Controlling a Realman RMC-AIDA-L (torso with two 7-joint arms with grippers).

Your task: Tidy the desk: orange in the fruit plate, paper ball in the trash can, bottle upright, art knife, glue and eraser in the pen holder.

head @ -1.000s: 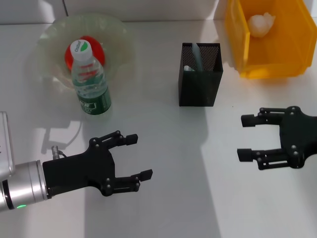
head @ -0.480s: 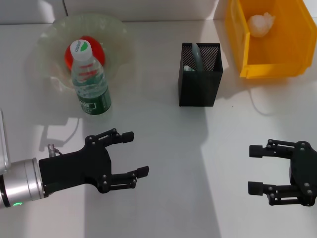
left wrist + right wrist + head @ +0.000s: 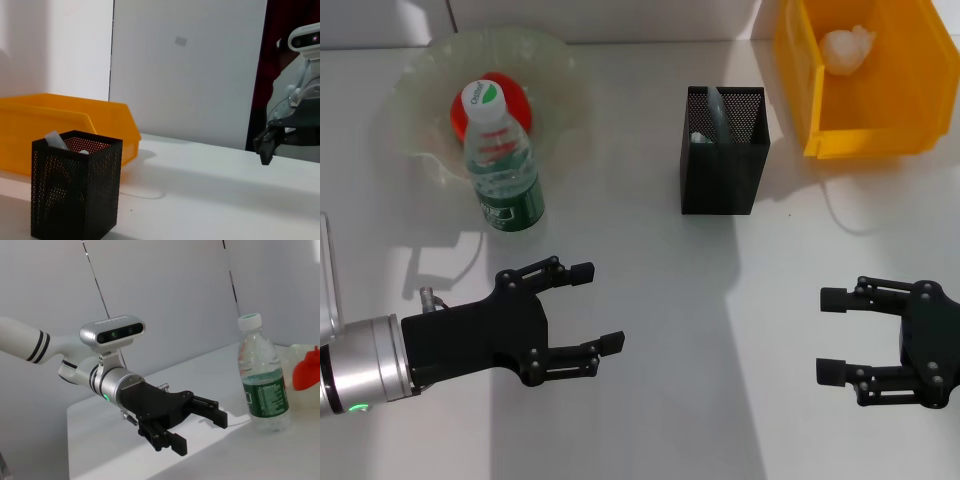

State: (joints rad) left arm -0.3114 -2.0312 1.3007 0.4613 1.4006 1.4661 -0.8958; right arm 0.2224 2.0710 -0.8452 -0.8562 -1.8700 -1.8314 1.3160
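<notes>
- Head view showed the left pincer (image 3: 597, 308) hovering low over the white surface (image 3: 660, 300), its fingers spread wide with nothing between them — the tips pointed toward the right pincer.
- The right pincer (image 3: 830, 334) hung over the same surface, well apart from the left one, fingers likewise spread and holding nothing, tips pointed back toward the left pincer.
- The bottle (image 3: 500, 165) stood upright beyond the left pincer, cap up, its base just in front of the fruit plate (image 3: 555, 60).
- The orange (image 3: 510, 95) lay inside the fruit plate, partly hidden behind the bottle's cap.
- The pen holder (image 3: 723, 165) stood farther out, between the two pincers' lines; a pale object poked out of its top, but I could not tell what it was.
- The trash can (image 3: 865, 120) sat beyond the right pincer, near the pen holder, with the paper ball (image 3: 847, 48) resting inside it.
- Left wrist view showed the pen holder (image 3: 75, 192) in front of the trash can (image 3: 100, 120), and the right pincer's (image 3: 264, 146) dark fingertips farther off.
- Right wrist view showed the left pincer (image 3: 200, 427) spread open above the surface — the bottle (image 3: 261, 385) stood upright beside it, the orange (image 3: 307, 372) just behind.
</notes>
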